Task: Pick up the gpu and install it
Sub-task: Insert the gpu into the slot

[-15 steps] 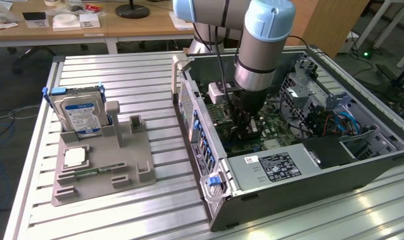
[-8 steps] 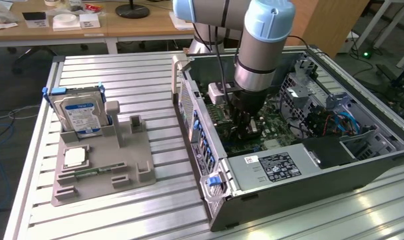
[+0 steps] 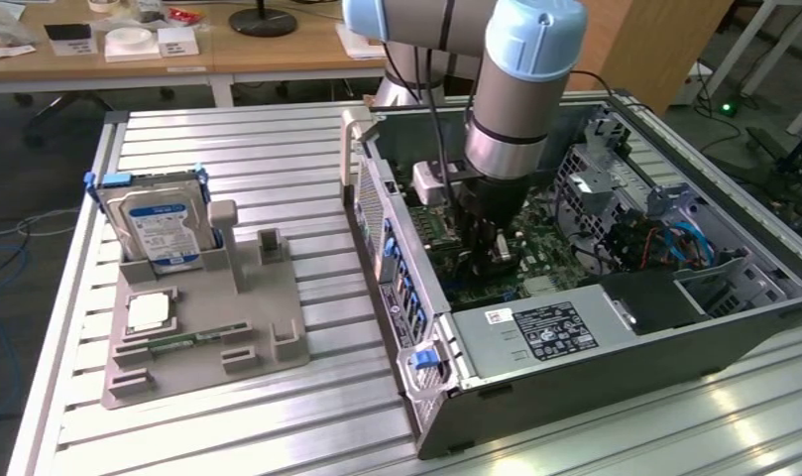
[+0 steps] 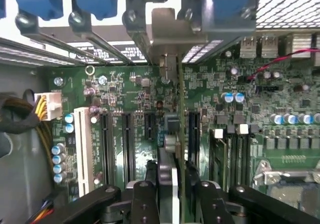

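Observation:
The gpu (image 4: 173, 134) stands on edge over the green motherboard (image 4: 120, 94), in line with the black expansion slots. Its silver end bracket (image 4: 170, 29) sits against the rear slot openings of the case. My gripper (image 4: 172, 186) straddles the card's upper edge, black cooler on one side and green board on the other. In the exterior view the gripper (image 3: 494, 248) reaches straight down into the open computer case (image 3: 401, 297), low over the motherboard, and the arm hides most of the card.
A grey fixture tray (image 3: 202, 327) on the table at the exterior view's left holds a silver hard drive (image 3: 163, 223) and a narrow memory stick (image 3: 175, 342). Inside the case are the power supply (image 3: 546, 332), drive bays and yellow cables (image 4: 35, 114).

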`<state>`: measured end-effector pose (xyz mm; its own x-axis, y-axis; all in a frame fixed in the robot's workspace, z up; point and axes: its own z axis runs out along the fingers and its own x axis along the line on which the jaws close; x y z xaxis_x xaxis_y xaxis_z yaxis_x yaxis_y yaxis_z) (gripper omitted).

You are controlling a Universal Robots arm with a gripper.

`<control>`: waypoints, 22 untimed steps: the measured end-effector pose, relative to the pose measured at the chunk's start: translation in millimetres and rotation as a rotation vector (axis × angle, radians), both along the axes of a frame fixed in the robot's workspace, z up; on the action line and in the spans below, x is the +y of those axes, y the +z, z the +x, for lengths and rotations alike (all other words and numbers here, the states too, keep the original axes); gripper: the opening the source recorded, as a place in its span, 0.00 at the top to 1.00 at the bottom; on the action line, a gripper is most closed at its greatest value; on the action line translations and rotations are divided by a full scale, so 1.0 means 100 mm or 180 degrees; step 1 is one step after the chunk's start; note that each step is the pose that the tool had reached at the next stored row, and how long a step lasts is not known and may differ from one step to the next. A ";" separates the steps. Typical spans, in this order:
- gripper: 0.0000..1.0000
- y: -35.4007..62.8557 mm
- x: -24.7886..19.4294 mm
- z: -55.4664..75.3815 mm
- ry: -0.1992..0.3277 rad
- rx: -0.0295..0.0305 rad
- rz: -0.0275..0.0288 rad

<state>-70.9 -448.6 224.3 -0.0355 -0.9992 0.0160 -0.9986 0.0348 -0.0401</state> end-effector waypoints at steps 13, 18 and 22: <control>0.66 0.482 0.000 -0.01 0.0000 -0.0045 -0.0001; 0.67 0.527 0.000 -0.01 -0.0001 -0.0062 0.0000; 0.86 0.527 0.000 -0.01 -0.0001 -0.0062 0.0000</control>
<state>-71.8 -448.6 277.0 -0.0360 -0.9992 0.0154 -0.9976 0.0350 -0.0594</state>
